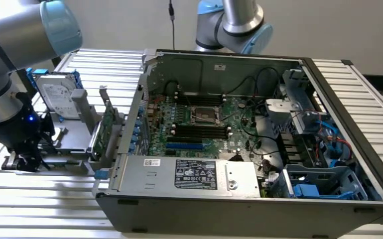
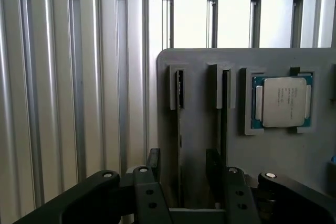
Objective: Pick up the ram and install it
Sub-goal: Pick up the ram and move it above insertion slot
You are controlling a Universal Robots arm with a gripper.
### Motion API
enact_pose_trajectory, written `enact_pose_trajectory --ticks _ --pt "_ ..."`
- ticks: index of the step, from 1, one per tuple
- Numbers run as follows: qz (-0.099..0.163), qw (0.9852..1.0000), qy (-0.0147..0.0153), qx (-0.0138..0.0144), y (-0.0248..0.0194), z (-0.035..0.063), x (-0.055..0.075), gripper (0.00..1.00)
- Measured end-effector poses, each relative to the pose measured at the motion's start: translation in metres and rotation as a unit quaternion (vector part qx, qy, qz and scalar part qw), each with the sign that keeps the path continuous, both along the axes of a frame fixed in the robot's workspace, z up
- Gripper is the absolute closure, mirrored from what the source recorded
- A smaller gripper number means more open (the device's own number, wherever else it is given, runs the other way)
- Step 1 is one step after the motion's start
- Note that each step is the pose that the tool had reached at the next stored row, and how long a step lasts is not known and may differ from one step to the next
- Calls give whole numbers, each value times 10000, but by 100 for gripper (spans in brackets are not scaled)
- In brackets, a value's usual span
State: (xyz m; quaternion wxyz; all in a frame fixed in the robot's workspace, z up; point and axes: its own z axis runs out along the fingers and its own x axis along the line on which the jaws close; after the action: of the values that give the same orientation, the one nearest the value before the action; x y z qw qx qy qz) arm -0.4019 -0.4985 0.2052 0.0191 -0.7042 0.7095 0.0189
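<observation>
A: Status of the black two-finger end effector (image 2: 182, 155)?
B: Open. Low over the flat grey plastic holder block (image 2: 199, 61), with fingers (image 2: 153, 162) spread either side of one narrow slot.
A: Location of the slim, long ram stick (image 2: 180, 90)?
B: Standing edge-on in that slot, between the fingers. No contact visible, a gap on each side.
A: Neighbours on the block?
B: Just beside it, a second narrow slot (image 2: 224, 93), dark, contents unclear. Past that, a small square silver processor chip (image 2: 283, 100) in its own recess, apart from the fingers.
A: Under the block?
B: Ribbed silver aluminium surface (image 2: 79, 87).
A: Exterior view?
B: Grey and light-blue robot arm (image 1: 18, 45) reaching down at the exterior view's left, by the holder. Also on the holder: silver hard drive (image 1: 57, 97) and upright green expansion card (image 1: 105, 130), just beside the open dark computer case (image 1: 244, 219). Green motherboard (image 1: 204, 124) exposed inside the case.
A: Install?
B: Not done. Ram in the holder, outside the case.
</observation>
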Motion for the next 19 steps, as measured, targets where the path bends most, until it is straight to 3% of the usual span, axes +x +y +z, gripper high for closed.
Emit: enact_pose_trajectory --ticks 5,9,11,15,19 --pt "0 10000 2 29 -16 -40 0 52" --pt "0 9999 7 111 -31 -61 0 52" --pt "-1 9999 29 148 -37 -67 -1 52" --pt "-2 9997 126 187 -42 -72 -1 52" --pt "-2 9997 141 200 -43 -85 0 52"
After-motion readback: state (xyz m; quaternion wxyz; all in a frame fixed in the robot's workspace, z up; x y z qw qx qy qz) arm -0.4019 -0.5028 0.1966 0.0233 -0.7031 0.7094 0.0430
